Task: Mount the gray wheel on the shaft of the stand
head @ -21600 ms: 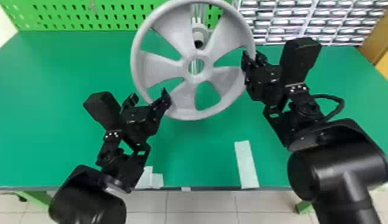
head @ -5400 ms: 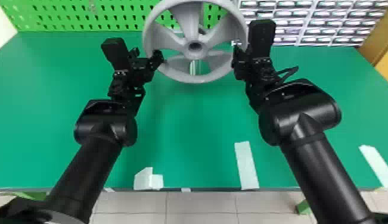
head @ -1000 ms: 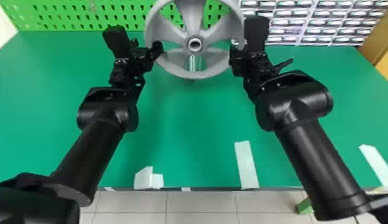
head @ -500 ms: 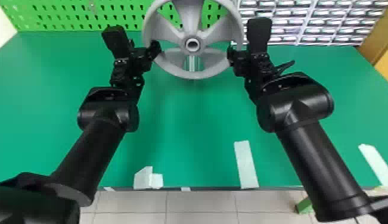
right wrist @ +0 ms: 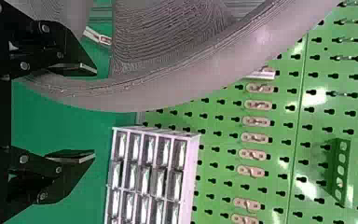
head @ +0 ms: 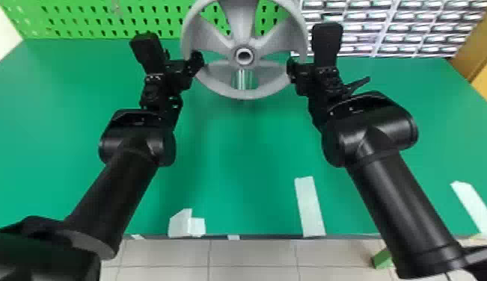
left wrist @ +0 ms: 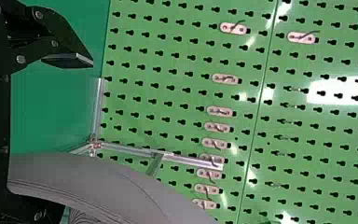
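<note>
Gray wheel (head: 241, 30) sits at 12 o'clock; left gripper (head: 197, 61) at its 8 o'clock, right gripper (head: 292, 67) at its 4, both spread.

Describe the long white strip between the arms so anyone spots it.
On the green table, find the near edge between the robot's arms. The white strip starts there, pointing away from the robot. It's long and straight, unlike the short, jagged patch to its left.

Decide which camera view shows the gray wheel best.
Head view: the gray wheel shows hub, spokes and most of its rim. The left wrist view catches a rim section; the right, rim plus ridged inner surface.
</note>
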`<state>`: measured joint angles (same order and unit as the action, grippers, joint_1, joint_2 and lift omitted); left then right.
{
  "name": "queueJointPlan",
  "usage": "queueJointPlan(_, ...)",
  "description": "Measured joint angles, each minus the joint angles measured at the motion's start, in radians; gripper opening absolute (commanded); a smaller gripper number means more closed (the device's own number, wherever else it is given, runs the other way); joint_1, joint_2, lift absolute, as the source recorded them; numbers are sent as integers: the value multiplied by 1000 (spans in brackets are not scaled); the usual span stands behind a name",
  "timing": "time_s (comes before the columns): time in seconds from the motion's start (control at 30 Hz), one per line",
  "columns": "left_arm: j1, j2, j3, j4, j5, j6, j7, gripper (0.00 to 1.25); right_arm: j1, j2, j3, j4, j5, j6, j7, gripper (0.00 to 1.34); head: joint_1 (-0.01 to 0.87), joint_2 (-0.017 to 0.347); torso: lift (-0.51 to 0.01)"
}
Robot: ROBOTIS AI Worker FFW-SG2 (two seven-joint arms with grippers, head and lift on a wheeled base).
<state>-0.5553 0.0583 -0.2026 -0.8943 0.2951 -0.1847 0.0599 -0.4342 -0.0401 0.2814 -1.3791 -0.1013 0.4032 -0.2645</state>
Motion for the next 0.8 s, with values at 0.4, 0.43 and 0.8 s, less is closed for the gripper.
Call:
queueJointPlan(0.4,0,-13,-12,0,-8,-6,0,782,-3,4,8,10,-2,-13,-82,721,865,52,-101)
queueJointPlan(0.43,1,-14,-11,0,-9,-6,1,782,-3,4,9,10,-2,-14,-88,726,865,52,-101)
queueJointPlan(0.8,6,-22,-13,0,-15,-7,2,798,-4,6,17,17,-4,-19,-130,825,865,52,-101)
